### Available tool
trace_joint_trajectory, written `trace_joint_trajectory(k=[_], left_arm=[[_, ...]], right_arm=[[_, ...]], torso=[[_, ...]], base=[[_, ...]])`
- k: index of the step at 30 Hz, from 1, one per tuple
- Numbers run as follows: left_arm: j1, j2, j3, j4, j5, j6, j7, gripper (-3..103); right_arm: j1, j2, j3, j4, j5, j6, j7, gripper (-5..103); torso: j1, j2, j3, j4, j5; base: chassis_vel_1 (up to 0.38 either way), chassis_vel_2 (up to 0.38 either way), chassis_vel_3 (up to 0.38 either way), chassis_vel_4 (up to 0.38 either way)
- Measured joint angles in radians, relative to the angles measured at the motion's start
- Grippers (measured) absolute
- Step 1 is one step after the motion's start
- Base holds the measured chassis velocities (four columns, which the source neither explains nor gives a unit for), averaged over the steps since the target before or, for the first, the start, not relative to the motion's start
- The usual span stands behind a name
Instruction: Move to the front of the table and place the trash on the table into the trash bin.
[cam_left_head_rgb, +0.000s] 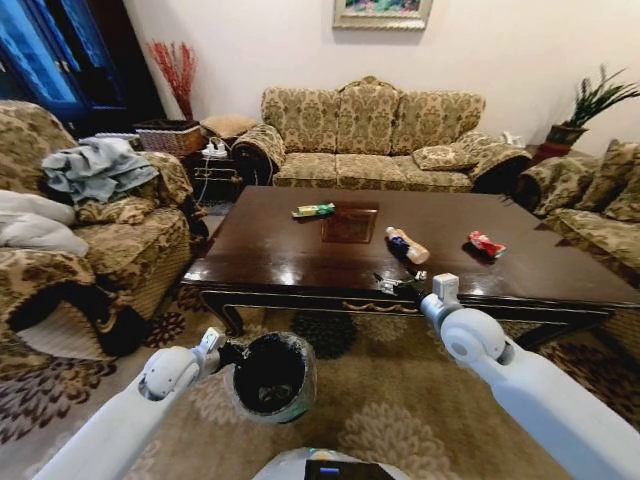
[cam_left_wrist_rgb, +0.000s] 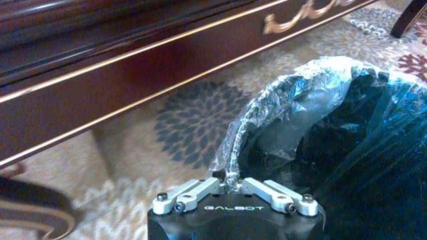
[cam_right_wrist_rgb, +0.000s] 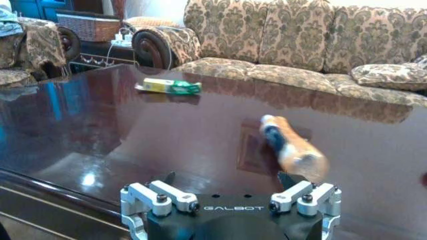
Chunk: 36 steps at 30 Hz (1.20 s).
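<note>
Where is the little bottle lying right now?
In the head view the bottle lies on the table, right of the centre inlay, just beyond the right hand.

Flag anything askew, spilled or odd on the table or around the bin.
The bin is off the floor and tilted, its bag-lined rim pinched in the left hand. On the table, the bottle lies on its side ahead of the open right hand. Packet and wrapper lie flat. Nothing spilled.
</note>
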Motion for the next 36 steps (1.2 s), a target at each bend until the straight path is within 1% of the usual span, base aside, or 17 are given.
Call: trace_joint_trajectory(k=[2,5,8,11,14,16,22,24,25,26,27,30,31,32,33,34,36], left_arm=[[0.001,-0.002,0.001,-0.003,0.002,0.0,0.0,0],[0.001,-0.006,0.005,-0.006,0.005,0.0,0.0,0],[0.001,-0.007,0.007,-0.011,0.006,0.0,-0.001,0],[0.001,-0.008,0.007,-0.013,0.006,0.0,-0.001,0],[0.001,-0.008,0.007,-0.016,0.006,0.0,-0.001,0],[0.001,-0.01,0.008,-0.016,0.006,-0.001,0.001,0],[0.005,-0.013,0.01,-0.024,0.009,-0.001,0.001,0],[0.008,-0.016,0.013,-0.026,0.01,-0.001,0.0,0],[0.008,-0.016,0.013,-0.026,0.01,-0.001,0.0,0],[0.008,-0.017,0.015,-0.026,0.011,-0.001,-0.001,0],[0.008,-0.02,0.017,-0.027,0.011,-0.001,-0.005,0],[0.008,-0.026,0.019,-0.03,0.011,-0.001,-0.006,0],[0.008,-0.026,0.019,-0.03,0.011,-0.001,-0.006,0],[0.01,-0.027,0.019,-0.032,0.011,-0.001,-0.006,0],[0.01,-0.027,0.019,-0.032,0.011,-0.001,-0.006,0],[0.011,-0.027,0.018,-0.032,0.011,-0.001,-0.005,0],[0.012,-0.028,0.015,-0.032,0.011,0.0,-0.005,0]], right_arm=[[0.0,0.0,0.0,0.0,-0.002,0.002,-0.003,100],[0.0,0.0,0.0,0.0,-0.005,0.002,-0.005,100],[0.0,0.004,-0.004,-0.001,-0.013,0.003,-0.006,100],[0.0,0.009,-0.009,-0.004,-0.025,0.009,-0.006,100],[0.006,0.022,-0.02,-0.011,-0.038,0.021,-0.003,100],[0.023,0.034,-0.038,-0.023,-0.042,0.026,0.004,100],[0.106,0.059,-0.091,-0.061,-0.038,0.015,0.009,100],[0.173,0.075,-0.139,-0.085,-0.029,0.012,0.017,100],[0.173,0.075,-0.139,-0.085,-0.029,0.012,0.017,100],[0.21,0.085,-0.171,-0.098,-0.023,0.012,0.025,100],[0.272,0.11,-0.232,-0.127,-0.006,0.01,0.035,100],[0.371,0.175,-0.329,-0.2,0.018,0.012,0.058,100],[0.371,0.175,-0.329,-0.2,0.018,0.012,0.058,100],[0.424,0.223,-0.368,-0.264,0.024,0.015,0.069,100],[0.424,0.223,-0.368,-0.264,0.024,0.015,0.069,100],[0.455,0.25,-0.387,-0.306,0.026,0.019,0.075,100],[0.517,0.314,-0.412,-0.39,0.034,0.03,0.082,100]], torso=[[0.0,0.0,0.0,0.0001,0.001],[0.0,0.0,0.0,-0.0001,-0.0002],[0.0,0.0,0.0,-0.0001,0.0007],[0.0,0.0,0.0,-0.0003,-0.0004],[0.0,0.0,0.0,-0.0004,0.0015],[0.0,0.0,0.0,-0.0006,0.0003],[0.0,0.0,0.0,-0.0004,0.001],[0.0,0.0,0.0,0.0003,-0.002],[0.0,0.0,0.0,0.0003,-0.002],[0.0,0.0,0.0,0.0005,-0.0017],[0.0,0.0,0.0,0.001,0.0002],[0.0,0.0,0.0,0.0003,-0.0005],[0.0,0.0,0.0,0.0003,-0.0005],[0.0,0.0,0.0,0.0,0.0006],[0.0,0.0,0.0,0.0,0.0006],[0.0,0.0,0.0,0.0001,0.0008],[0.0,0.0,0.0,-0.0001,-0.0003]], base=[[-0.326,-0.342,0.333,0.341],[-0.361,-0.356,0.354,0.375],[-0.376,-0.375,0.364,0.377],[-0.354,-0.37,0.358,0.385],[-0.318,-0.311,0.329,0.288],[-0.263,-0.215,0.2,0.241],[-0.089,-0.084,0.068,0.08],[0.025,0.028,-0.019,-0.018],[0.05,0.055,-0.039,-0.036],[0.05,0.055,-0.034,-0.036],[0.068,0.055,-0.024,-0.038],[0.0,0.0,0.0,0.0],[0.0,0.0,0.0,0.0],[0.0,0.0,0.0,0.0],[0.0,0.0,0.0,0.0],[0.0,0.0,0.0,0.0],[0.0,0.0,0.0,0.0]])
